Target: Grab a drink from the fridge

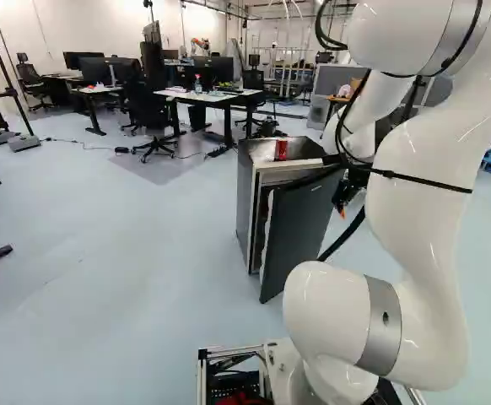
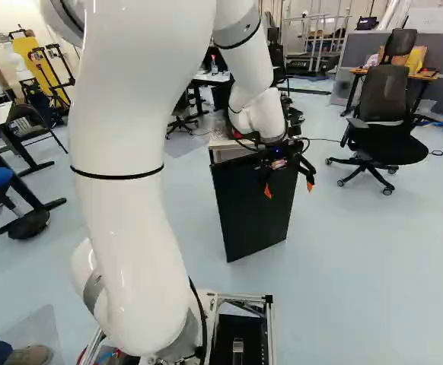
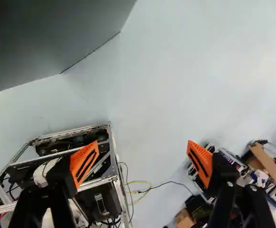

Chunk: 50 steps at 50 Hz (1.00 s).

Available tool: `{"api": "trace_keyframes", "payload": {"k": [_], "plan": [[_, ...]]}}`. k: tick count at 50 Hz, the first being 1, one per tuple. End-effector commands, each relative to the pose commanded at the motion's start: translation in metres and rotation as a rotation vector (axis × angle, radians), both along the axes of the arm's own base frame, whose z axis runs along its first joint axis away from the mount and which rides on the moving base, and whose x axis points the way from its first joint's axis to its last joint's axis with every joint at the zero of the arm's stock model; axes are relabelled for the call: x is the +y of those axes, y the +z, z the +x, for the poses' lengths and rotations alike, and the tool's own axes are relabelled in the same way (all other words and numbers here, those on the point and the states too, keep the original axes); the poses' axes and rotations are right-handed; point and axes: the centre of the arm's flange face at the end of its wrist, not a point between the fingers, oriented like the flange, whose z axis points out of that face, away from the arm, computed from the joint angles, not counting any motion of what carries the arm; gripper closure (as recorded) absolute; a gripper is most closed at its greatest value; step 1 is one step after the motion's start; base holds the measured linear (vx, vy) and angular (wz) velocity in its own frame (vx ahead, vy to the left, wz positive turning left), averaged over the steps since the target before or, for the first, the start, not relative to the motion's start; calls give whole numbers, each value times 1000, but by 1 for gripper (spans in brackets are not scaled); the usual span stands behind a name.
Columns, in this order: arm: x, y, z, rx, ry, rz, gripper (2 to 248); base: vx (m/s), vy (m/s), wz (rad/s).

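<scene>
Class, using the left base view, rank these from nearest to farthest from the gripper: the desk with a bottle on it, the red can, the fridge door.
1. Fridge door, right beside the gripper.
2. Red can, on top of the fridge.
3. Desk, well beyond it.

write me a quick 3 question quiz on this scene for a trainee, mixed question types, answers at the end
1. Multiple choice: in the left base view, where is the small red cylindrical can?
a) on the pale blue floor
b) on top of the small dark grey boxy fridge
c) on the seat of the black office chair

2. True or false: the fridge's flat, dark rectangular door stands partly open.

3. Fill in one word, open or shut: in the wrist view, the orange-padded black gripper is ____.

Key: 1 b; 2 true; 3 open
</scene>
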Motion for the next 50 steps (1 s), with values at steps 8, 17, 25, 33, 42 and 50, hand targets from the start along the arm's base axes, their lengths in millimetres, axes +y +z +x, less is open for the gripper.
{"api": "trace_keyframes", "payload": {"k": [8,17,25,33,42,50], "plan": [[16,0,9,-38,64,-9,3,0,0,0],[36,0,17,-64,111,-7,3,0,0,0],[53,0,24,-82,152,-5,3,0,0,0],[69,0,32,-102,192,-3,3,0,0,0],[84,0,43,-127,231,-1,3,0,0,0],[91,0,54,-151,256,-1,3,0,0,0]]}}
